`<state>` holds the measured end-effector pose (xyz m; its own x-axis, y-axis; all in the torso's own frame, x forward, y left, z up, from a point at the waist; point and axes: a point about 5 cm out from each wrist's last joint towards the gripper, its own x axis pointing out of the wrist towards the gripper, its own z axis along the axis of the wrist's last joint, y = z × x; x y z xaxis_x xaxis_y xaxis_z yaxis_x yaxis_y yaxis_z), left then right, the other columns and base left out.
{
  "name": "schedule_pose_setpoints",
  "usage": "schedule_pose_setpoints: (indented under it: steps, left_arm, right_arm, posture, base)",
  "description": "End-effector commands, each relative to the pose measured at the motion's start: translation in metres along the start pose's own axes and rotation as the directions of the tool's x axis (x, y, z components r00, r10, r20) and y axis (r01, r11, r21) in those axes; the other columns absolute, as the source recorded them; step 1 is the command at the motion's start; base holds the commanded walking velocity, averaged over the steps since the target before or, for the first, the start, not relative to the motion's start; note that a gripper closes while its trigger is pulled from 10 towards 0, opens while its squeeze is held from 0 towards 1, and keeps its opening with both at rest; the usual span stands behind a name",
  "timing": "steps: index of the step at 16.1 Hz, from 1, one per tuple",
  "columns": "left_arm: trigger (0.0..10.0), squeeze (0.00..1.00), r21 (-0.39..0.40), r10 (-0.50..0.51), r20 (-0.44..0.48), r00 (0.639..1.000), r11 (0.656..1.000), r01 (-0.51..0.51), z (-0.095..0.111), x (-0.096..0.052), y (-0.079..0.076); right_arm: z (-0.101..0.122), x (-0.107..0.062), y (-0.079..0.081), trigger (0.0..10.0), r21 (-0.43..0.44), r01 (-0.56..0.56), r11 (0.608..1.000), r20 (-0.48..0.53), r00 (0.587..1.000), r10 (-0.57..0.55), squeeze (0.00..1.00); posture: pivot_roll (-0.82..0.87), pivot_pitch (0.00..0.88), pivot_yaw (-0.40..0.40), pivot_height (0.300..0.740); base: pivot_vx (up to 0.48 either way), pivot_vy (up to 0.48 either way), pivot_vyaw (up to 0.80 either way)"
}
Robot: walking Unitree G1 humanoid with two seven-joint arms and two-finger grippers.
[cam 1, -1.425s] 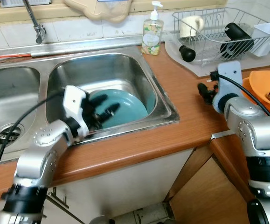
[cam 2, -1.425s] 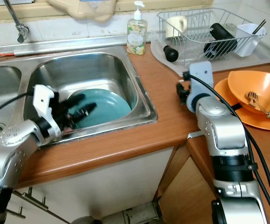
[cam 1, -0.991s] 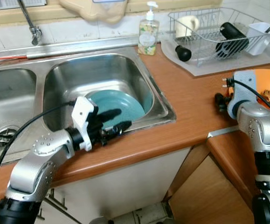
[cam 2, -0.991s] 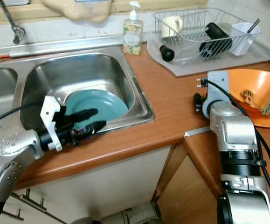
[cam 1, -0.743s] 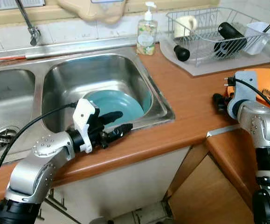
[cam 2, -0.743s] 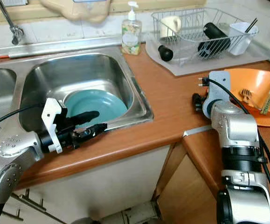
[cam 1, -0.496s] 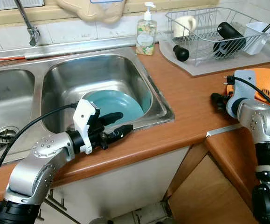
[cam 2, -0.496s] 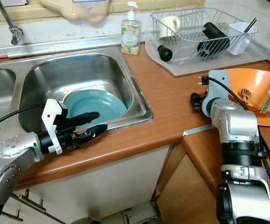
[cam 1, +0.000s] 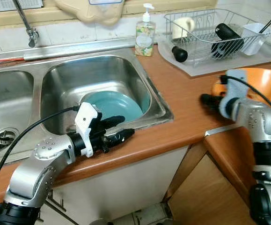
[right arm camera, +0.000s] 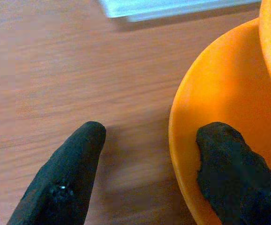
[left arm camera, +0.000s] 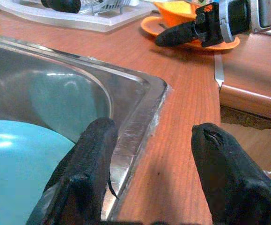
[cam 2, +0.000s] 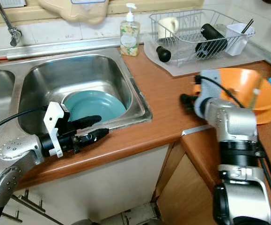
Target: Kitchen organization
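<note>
We can read no text anywhere; the soap bottle (cam 1: 145, 34) carries a label, perhaps with flowers, but its print is too small.

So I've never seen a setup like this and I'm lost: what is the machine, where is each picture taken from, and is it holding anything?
It is a humanoid robot with two silver arms. The two wide pictures come from cameras in its head, looking down at a kitchen counter; the two close-ups come from cameras on its wrists. The left gripper is open over the front rim of the sink, where a teal plate lies. The right gripper is open at the edge of an orange plate carrying an orange bowl. Neither holds anything. Behind stand a soap bottle and a dish rack.
</note>
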<state>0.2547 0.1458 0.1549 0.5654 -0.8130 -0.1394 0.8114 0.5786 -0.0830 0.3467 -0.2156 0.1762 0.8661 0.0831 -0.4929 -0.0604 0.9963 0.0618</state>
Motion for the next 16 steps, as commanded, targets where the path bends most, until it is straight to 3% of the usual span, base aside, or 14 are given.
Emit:
schedule_pose_setpoints:
  steps: [1,2,8,11,12,16]
  left_arm:
    - [10.0,0.0,0.029,-0.027,0.001,1.0,0.999,0.027,0.003,-0.002,-0.004]
    - [10.0,0.0,0.029,-0.026,0.001,1.0,0.999,0.026,0.004,-0.002,-0.004]
    - [10.0,0.0,0.039,-0.012,-0.01,1.0,0.999,0.013,0.003,-0.003,-0.002]
    - [10.0,0.0,0.041,-0.005,-0.012,1.0,0.999,0.006,0.003,-0.003,-0.001]
    - [10.0,0.0,0.043,0.0,-0.013,1.0,0.999,0.0,0.003,-0.004,-0.001]
    - [10.0,0.0,0.046,0.018,-0.014,1.0,0.999,-0.017,0.002,-0.004,0.001]
  right_arm:
    - [-0.015,0.003,0.012,10.0,0.023,-0.073,0.997,-0.068,0.995,0.074,0.0]
    - [-0.014,0.002,0.015,10.0,0.025,-0.086,0.996,-0.066,0.994,0.087,0.0]
    - [-0.018,0.0,0.074,10.0,-0.008,-0.286,0.958,-0.081,0.955,0.284,0.0]
    - [-0.015,0.002,0.09,10.0,-0.018,-0.322,0.947,-0.073,0.945,0.32,0.0]
    - [-0.012,0.001,0.103,10.0,-0.035,-0.359,0.933,-0.064,0.932,0.357,0.0]
    - [-0.003,-0.005,0.11,10.0,-0.045,-0.404,0.914,-0.012,0.915,0.404,0.0]
  posture:
    - [-0.11,0.0,0.021,0.74]
    - [-0.11,0.0,0.021,0.74]
    - [-0.1,0.0,0.022,0.74]
    - [-0.1,0.0,0.021,0.74]
    - [-0.1,0.0,0.021,0.74]
    - [-0.1,0.0,0.021,0.74]
  base:
    - [0.0,0.0,0.0]
    - [0.0,0.0,0.0]
    - [0.0,0.0,0.0]
    - [0.0,0.0,0.0]
    - [0.0,0.0,0.0]
    - [0.0,0.0,0.0]
